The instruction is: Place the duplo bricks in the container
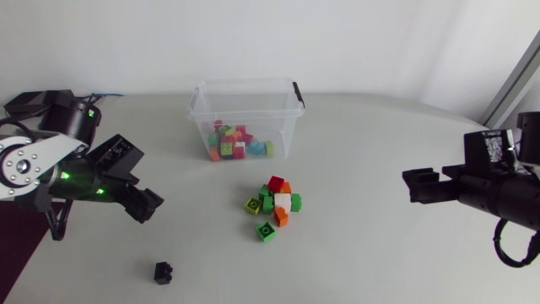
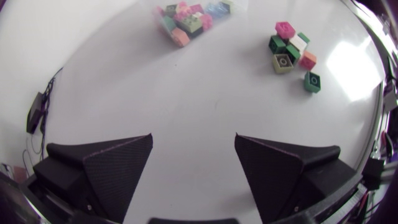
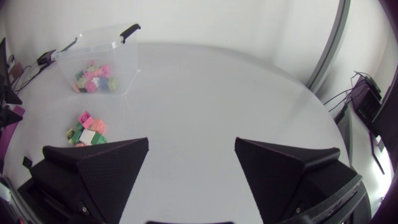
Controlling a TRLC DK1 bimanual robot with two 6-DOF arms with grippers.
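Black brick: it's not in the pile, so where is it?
In the head view the black brick sits alone on my left side, near the lower edge, below the left gripper and left of the pile.

Container (image 1: 201,118): clear, open-topped, upright, black handle clips. Mixed bricks (image 1: 236,143) cover its floor. Pile (image 1: 278,201) of red, orange, white and green ones lies near its front. Green brick (image 1: 267,231) just beside pile. Black brick (image 1: 164,272) well apart.

Worktop (image 1: 380,253): white, matte, uniform surface with a curved far edge. Black cabling (image 1: 25,103) lies bunched at the far left corner of the worktop.
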